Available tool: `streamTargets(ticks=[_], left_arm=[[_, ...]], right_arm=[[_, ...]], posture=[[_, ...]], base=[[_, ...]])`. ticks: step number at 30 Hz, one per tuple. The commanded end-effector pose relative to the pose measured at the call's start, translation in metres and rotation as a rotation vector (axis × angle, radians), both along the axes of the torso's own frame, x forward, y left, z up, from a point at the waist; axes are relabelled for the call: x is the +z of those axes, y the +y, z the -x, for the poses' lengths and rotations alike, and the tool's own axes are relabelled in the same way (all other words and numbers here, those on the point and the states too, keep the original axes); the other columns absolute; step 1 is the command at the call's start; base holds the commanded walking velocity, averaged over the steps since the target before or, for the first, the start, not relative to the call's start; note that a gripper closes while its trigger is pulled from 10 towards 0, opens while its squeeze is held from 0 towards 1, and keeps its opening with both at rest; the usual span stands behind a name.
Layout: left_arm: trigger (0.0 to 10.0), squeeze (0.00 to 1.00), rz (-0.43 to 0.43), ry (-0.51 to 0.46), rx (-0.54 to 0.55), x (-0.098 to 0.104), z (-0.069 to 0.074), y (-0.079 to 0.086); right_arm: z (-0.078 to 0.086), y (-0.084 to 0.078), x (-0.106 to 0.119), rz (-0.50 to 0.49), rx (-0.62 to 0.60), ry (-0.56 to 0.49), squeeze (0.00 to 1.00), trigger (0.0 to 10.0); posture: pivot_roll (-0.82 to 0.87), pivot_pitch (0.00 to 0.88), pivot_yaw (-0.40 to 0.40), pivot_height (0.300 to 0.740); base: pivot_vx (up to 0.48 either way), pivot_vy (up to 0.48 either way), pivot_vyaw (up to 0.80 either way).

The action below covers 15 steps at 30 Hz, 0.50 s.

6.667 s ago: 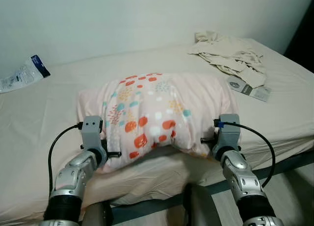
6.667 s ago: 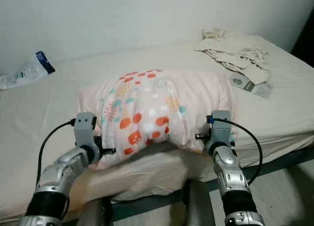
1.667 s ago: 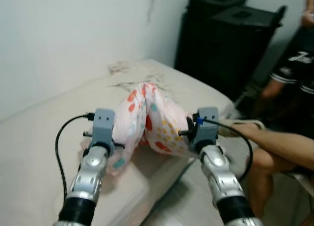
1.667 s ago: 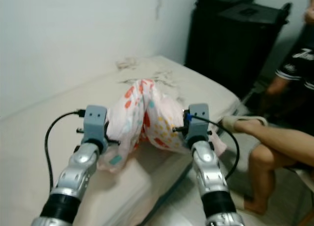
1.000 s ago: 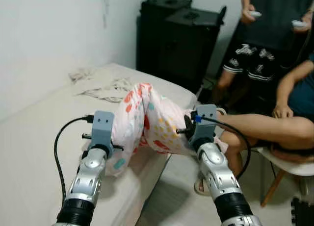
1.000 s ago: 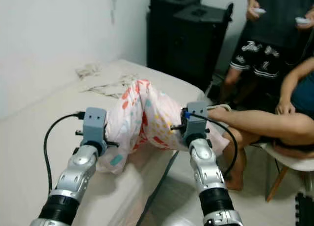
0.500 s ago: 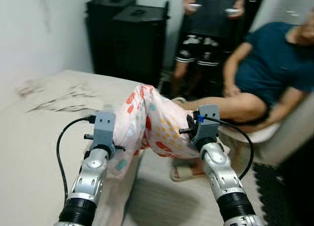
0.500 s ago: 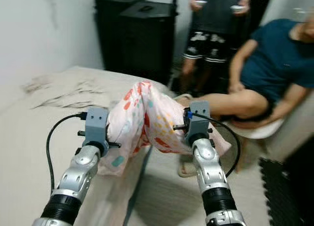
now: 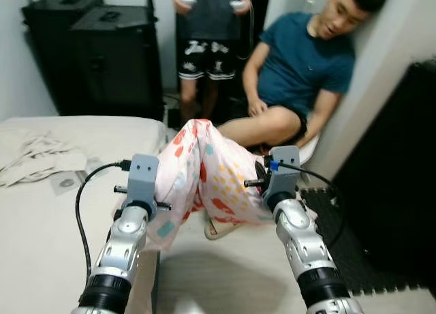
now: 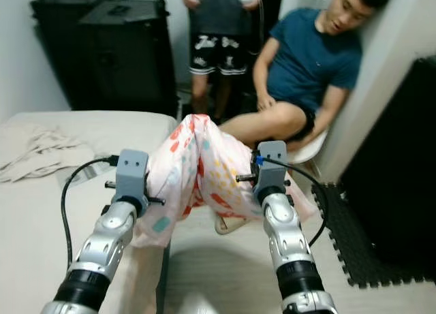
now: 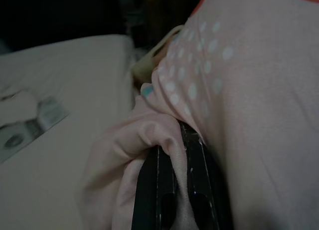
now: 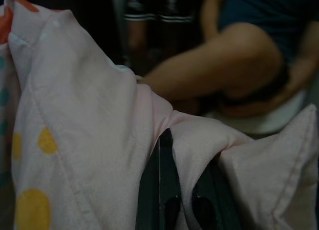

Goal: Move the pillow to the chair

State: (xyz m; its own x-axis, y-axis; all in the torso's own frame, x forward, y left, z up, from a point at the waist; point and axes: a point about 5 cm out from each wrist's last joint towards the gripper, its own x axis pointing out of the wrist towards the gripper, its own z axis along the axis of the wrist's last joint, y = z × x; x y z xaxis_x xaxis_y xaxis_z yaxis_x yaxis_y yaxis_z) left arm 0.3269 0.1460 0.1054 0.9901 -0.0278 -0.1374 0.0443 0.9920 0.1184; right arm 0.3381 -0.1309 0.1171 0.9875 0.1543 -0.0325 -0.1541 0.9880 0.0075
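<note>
Pink spotted pillow [image 9: 204,171] held up between both grippers, mid-frame, above the gap beside the bed [image 9: 41,218].

L gripper [image 11: 172,155] clamped on pillow fabric at approx 9 o'clock of the bundle; R gripper [image 12: 182,170] pinching a fold at approx 3 o'clock. White chair [image 9: 308,150] at approx 1 o'clock behind pillow, occupied by seated person in blue tee [image 9: 300,62]. Second person standing [image 9: 204,35] at 12 o'clock w/ controllers. Black cases [image 9: 95,48] at 11 o'clock; crumpled cloth [image 9: 30,157] on bed at 9 o'clock. Sandal [image 9: 221,227] on floor under pillow.
</note>
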Motion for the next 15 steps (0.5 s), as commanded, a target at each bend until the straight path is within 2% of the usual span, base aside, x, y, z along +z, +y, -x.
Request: streamTargets(ticks=[1,12,15], left_arm=[[10.0,0.00,-0.007,-0.043,-0.053,0.008,-0.003,-0.011],[10.0,0.00,-0.002,-0.060,-0.068,0.012,-0.004,-0.018],[10.0,0.00,0.011,-0.079,-0.078,0.016,-0.005,-0.020]], right_arm=[[-0.002,0.008,0.011,-0.001,0.032,-0.047,0.00,10.0],[-0.003,0.011,0.015,-0.012,0.036,-0.062,0.00,10.0],[-0.003,0.012,0.023,-0.042,0.021,-0.114,0.00,10.0]], posture=[[-0.04,0.054,-0.014,0.740],[-0.04,0.035,-0.010,0.740],[-0.04,0.035,-0.009,0.740]], base=[[0.000,0.000,-0.80],[0.000,0.000,-0.80],[0.000,0.000,-0.80]])
